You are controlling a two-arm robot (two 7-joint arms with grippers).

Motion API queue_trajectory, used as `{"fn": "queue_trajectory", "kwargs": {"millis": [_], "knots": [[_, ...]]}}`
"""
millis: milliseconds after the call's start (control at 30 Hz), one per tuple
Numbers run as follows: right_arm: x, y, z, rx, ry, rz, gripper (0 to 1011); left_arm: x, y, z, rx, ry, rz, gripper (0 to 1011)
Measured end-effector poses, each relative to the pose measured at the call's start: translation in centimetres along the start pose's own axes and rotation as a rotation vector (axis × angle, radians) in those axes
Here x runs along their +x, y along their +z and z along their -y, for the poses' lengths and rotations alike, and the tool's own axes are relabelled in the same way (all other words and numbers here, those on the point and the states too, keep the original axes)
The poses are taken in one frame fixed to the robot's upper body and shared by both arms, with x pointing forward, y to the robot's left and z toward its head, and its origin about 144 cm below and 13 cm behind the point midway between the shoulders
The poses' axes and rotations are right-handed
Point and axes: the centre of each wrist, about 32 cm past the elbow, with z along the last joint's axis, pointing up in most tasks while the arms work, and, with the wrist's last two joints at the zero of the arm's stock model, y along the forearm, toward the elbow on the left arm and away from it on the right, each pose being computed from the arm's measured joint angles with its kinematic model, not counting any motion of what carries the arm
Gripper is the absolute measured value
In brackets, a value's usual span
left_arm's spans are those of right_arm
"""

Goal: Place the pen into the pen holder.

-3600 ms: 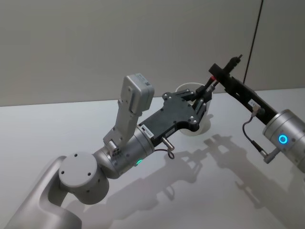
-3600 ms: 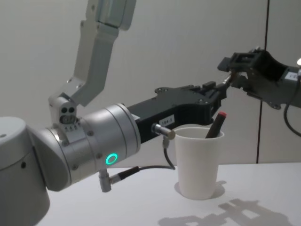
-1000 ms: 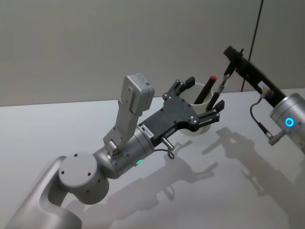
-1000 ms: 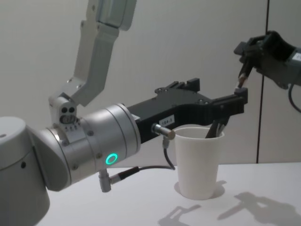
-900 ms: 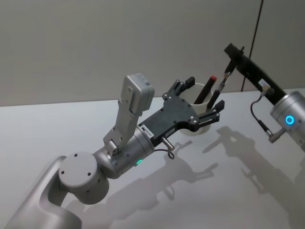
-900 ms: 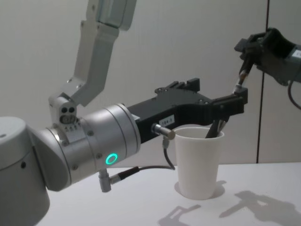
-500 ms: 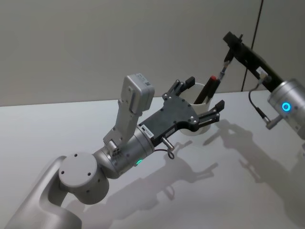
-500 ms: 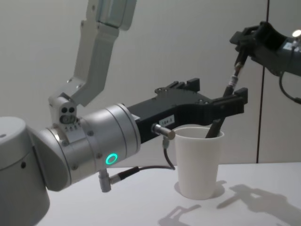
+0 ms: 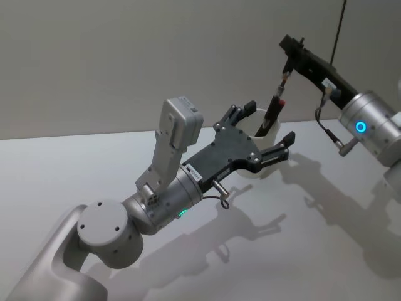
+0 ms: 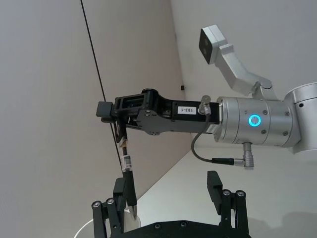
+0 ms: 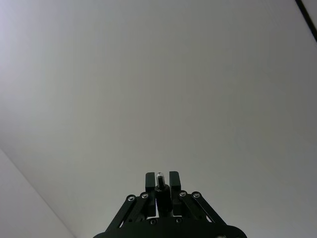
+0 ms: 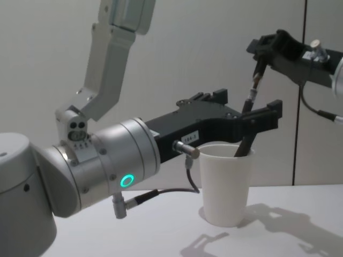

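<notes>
A white paper cup, the pen holder (image 12: pixel 225 184), stands on the table and shows behind my left hand (image 9: pixel 271 130); its rim (image 10: pixel 85 230) is also in the left wrist view. The dark pen (image 12: pixel 253 90) with a silver band (image 9: pixel 276 108) hangs steeply, lower end inside the cup. My right gripper (image 12: pixel 261 60) (image 9: pixel 286 66) (image 10: pixel 120 130) is shut on the pen's upper end (image 11: pixel 160 177). Just above the cup's mouth my left gripper (image 12: pixel 249 104) (image 9: pixel 269 122) (image 10: pixel 166 181) is open, one finger on each side of the pen (image 10: pixel 127 166), not touching it.
The pale table (image 9: pixel 88 163) runs to a plain wall. A dark vertical line (image 12: pixel 304 80) marks the wall behind the right arm. My left forearm (image 12: pixel 102 166) fills the near left of the chest view.
My right gripper has carried the pen's upper end leftward and up, so the pen stands steeper in the cup. The left gripper, shut at the pen 3.6 s ago, has since opened and stayed still.
</notes>
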Motion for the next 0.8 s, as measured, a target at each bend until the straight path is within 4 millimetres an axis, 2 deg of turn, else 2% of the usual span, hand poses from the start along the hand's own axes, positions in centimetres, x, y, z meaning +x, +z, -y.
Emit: {"fn": "queue_trajectory", "kwargs": {"millis": [367, 800], "knots": [[0.47, -0.26, -1.05, -0.06, 0.011, 0.071, 168, 0.0, 0.0, 0.0, 0.0, 0.0, 0.0, 1001], [0.63, -0.69, -1.2, -0.111, 0.019, 0.135, 168, 0.0, 0.0, 0.0, 0.0, 0.0, 0.0, 1001]]}}
